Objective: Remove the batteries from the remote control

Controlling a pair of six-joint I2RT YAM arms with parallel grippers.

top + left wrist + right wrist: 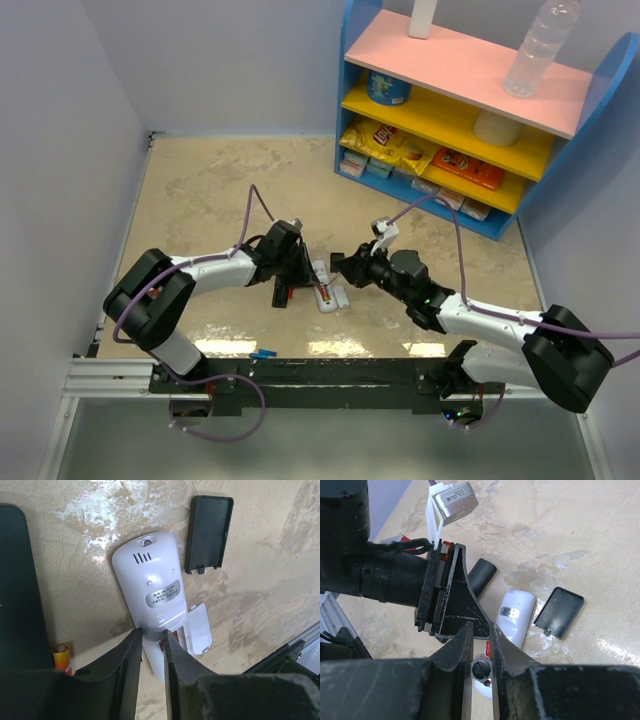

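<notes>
Remote [150, 575] back up, grey label [162, 599] text illegible

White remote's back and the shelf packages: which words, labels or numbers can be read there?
white remote, silver label: several lines of small print, too blurred to read.
yellow bags: red logo, too small to read.
orange box: print illegible.
Nothing can be quoted with certainty.

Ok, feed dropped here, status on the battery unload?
Left gripper and right gripper narrow at white remote bay, grip unclear. Orange-red battery glimpsed there; loose battery beside black remote. White cover off. Arms crowded.
</notes>
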